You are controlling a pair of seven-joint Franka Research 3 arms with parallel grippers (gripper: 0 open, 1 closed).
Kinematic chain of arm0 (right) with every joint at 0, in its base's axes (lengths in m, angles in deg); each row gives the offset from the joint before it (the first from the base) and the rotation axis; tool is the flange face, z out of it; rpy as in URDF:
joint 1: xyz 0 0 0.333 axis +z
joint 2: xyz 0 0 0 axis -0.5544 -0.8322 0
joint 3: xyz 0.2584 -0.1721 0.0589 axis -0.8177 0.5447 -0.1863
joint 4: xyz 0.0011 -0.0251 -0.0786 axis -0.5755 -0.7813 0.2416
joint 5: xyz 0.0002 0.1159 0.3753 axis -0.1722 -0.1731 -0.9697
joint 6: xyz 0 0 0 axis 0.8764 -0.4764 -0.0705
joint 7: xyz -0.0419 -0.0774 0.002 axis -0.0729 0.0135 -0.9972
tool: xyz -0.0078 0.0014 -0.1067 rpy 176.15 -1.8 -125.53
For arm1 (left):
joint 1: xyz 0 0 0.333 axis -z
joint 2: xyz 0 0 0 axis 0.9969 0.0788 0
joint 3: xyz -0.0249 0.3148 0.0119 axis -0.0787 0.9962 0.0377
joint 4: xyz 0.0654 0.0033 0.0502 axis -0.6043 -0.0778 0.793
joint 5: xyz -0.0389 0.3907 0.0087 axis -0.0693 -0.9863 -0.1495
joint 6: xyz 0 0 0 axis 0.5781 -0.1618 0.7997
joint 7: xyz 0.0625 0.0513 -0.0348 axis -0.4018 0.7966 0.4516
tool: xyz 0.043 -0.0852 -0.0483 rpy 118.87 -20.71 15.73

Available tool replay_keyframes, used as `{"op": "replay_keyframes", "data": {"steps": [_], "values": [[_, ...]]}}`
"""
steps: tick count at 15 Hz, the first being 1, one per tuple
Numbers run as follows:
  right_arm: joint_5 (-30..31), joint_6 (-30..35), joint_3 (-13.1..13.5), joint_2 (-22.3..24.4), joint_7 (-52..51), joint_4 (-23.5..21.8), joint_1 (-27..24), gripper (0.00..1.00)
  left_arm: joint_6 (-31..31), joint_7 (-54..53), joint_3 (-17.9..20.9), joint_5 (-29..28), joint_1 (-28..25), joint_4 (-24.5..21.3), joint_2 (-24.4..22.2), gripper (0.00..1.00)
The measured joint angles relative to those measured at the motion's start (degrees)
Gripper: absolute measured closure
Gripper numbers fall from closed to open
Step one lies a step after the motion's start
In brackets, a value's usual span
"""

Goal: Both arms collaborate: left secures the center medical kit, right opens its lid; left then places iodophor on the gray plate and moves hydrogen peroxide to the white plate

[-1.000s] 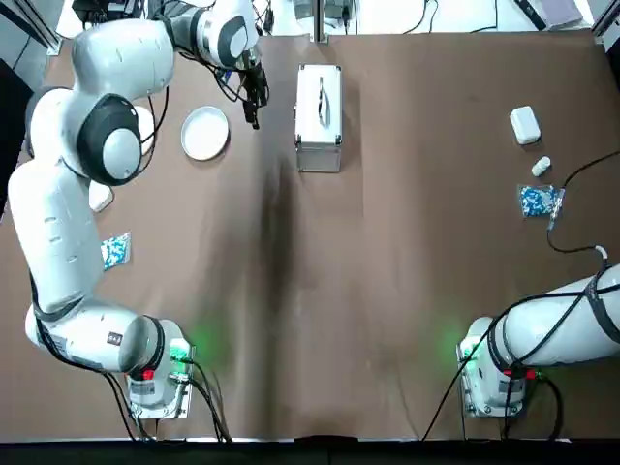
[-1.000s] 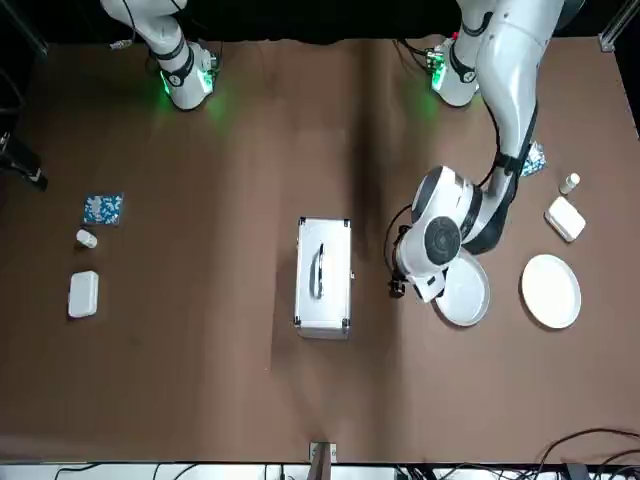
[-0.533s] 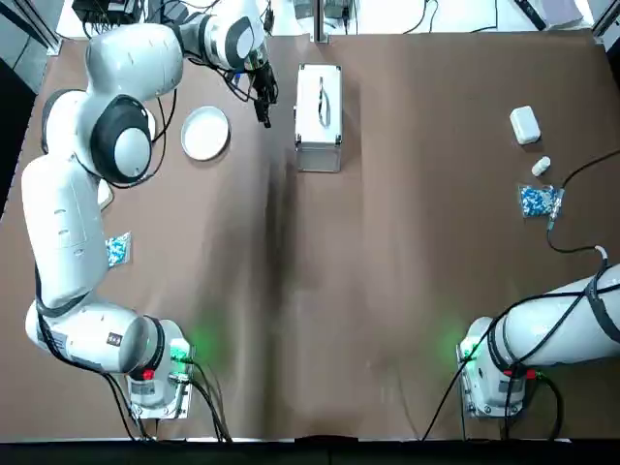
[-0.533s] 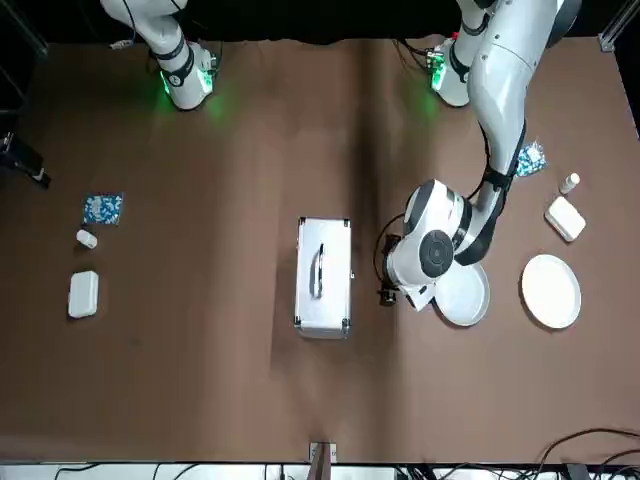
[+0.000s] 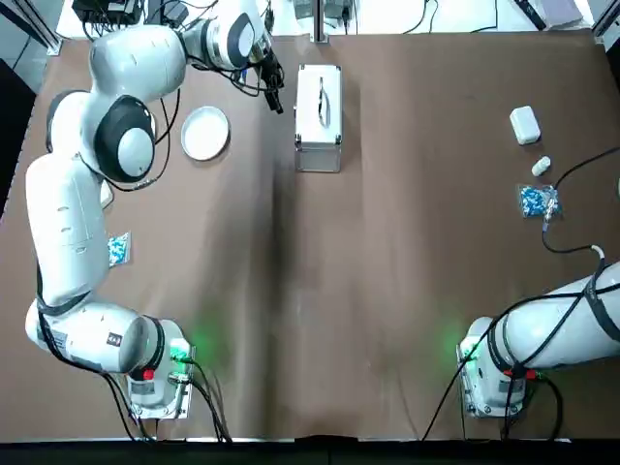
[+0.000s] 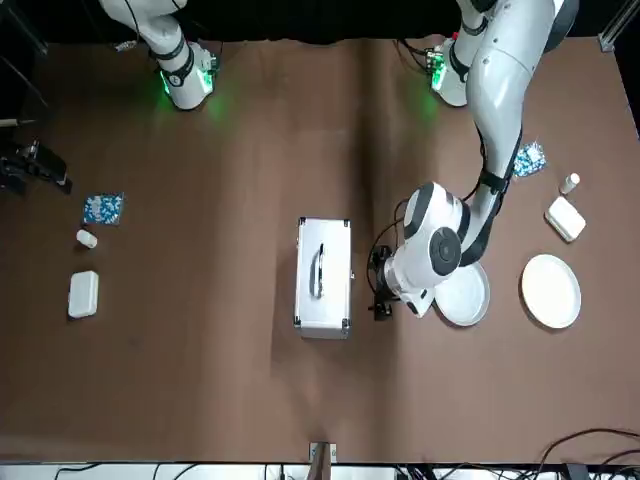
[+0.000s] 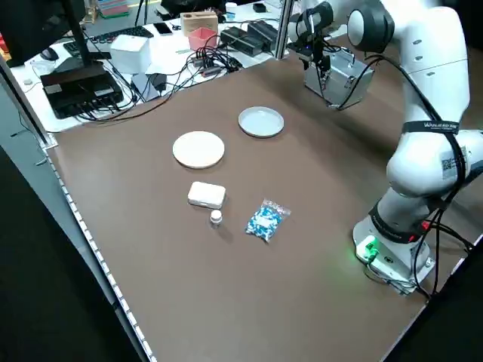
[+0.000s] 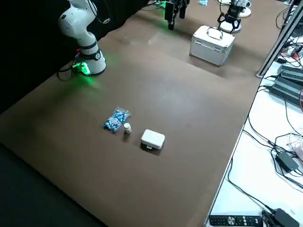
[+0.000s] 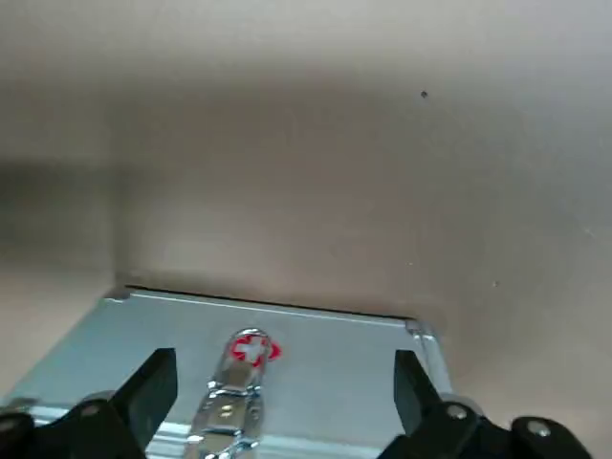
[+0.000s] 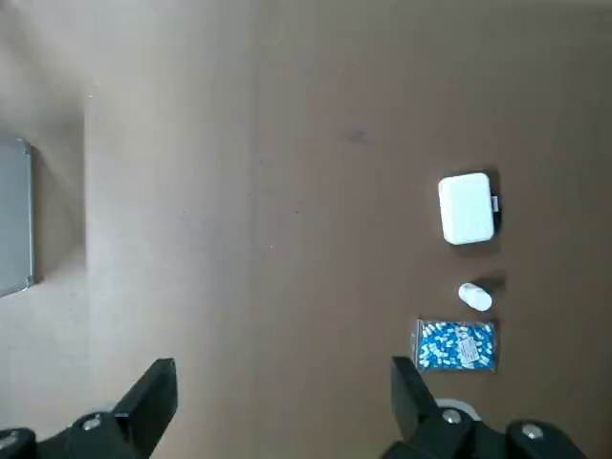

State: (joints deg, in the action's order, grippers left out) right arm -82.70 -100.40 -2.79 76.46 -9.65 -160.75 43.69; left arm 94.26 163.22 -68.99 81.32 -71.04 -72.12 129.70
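The left hand hangs just beside the medical kit, on the kit's left flank near the far edge of the table, its fingers spread wide with nothing between them; from its wrist, the kit's red-cross latch shows between the two fingers. The kit stands at the middle of the far edge with its lid shut, the slim handle lying along the top. Left of the kit, near the same far edge, sits the gray plate, and farther toward the table's left edge the white plate. On the near side of the white plate, a white box, a small vial and a blue packet lie close together. The right hand hovers high by the table's right edge, fingers spread and empty, above a second white box, vial and blue packet. The iodophor and hydrogen peroxide cannot be seen.
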Motion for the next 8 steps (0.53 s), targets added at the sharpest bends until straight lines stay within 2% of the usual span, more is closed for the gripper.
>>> {"op": "replay_keyframes", "data": {"steps": [3, 8], "values": [[-3.8, -0.83, -0.11, -0.91, 0.1, -0.02, 2.18, 0.01, 2.28, 2.58, -0.01, 0.0, 0.74, 0.07, 1.55, 0.0], [-10.44, -2.62, -0.38, -4.69, 1.69, -0.1, 7.25, 0.02, 2.62, 2.88, -0.03, 0.01, 1.65, 0.15, 2.05, 0.0]]}}
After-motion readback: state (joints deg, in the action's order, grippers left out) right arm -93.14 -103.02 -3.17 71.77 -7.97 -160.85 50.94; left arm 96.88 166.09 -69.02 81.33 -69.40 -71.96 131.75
